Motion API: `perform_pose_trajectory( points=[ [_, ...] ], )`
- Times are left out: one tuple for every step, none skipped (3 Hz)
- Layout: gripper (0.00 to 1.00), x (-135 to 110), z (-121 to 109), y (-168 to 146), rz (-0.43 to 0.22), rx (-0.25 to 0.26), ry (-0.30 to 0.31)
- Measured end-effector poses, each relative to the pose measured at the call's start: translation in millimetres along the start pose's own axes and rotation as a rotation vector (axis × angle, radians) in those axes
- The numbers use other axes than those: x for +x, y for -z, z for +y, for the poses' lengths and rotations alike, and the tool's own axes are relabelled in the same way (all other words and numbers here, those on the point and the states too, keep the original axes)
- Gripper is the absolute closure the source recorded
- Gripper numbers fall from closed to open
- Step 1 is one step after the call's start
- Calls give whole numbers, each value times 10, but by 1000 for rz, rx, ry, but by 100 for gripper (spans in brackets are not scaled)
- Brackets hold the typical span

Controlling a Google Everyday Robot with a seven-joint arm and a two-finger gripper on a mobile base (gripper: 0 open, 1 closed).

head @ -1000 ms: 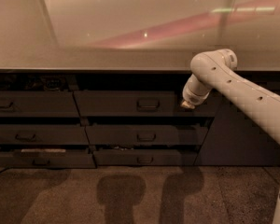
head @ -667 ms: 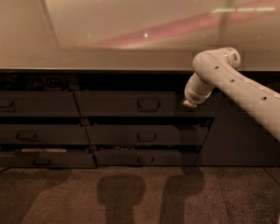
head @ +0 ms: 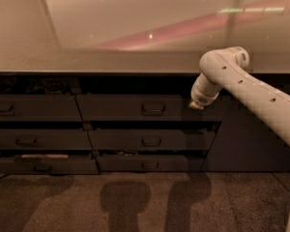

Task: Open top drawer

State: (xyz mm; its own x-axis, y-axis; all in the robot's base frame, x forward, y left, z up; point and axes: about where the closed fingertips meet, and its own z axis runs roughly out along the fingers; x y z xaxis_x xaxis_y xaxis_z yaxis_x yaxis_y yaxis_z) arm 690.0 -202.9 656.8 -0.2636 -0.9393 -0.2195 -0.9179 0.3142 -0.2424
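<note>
Camera view is filled in its upper half by a glossy countertop point(head: 135, 62), under which two banks of dark drawers are set above a speckled floor point(head: 63, 202). The white arm point(head: 261, 93) is stretched in from the right, bent at its elbow and turned down toward the right-hand bank. The top drawer point(head: 116, 108) is found at the head of that bank, directly under the counter edge. Its front is wider and taller than the two fronts below it point(head: 183, 140), and a dark gap is seen above it. The gripper point(head: 195, 105) is held at the right end of that front, touching or just short of it. Whether it is spread or closed cannot be told. The loop handle point(head: 153, 108) is left untouched at the centre of the front, well to the left of the gripper.

Over the last second hardly anything has been changed. The elbow has been shifted slightly to the right and the gripper barely moved, while the drawer front has stayed put. No pull is judged to be under way, and the handle has yet to be reached.
</note>
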Motion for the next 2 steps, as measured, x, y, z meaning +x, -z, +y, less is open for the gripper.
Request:
perform_pose_trajectory(
  points=[
    [100,35,12,63,-11,40,21],
    [100,17,-5,140,-11,40,21]
  ],
)
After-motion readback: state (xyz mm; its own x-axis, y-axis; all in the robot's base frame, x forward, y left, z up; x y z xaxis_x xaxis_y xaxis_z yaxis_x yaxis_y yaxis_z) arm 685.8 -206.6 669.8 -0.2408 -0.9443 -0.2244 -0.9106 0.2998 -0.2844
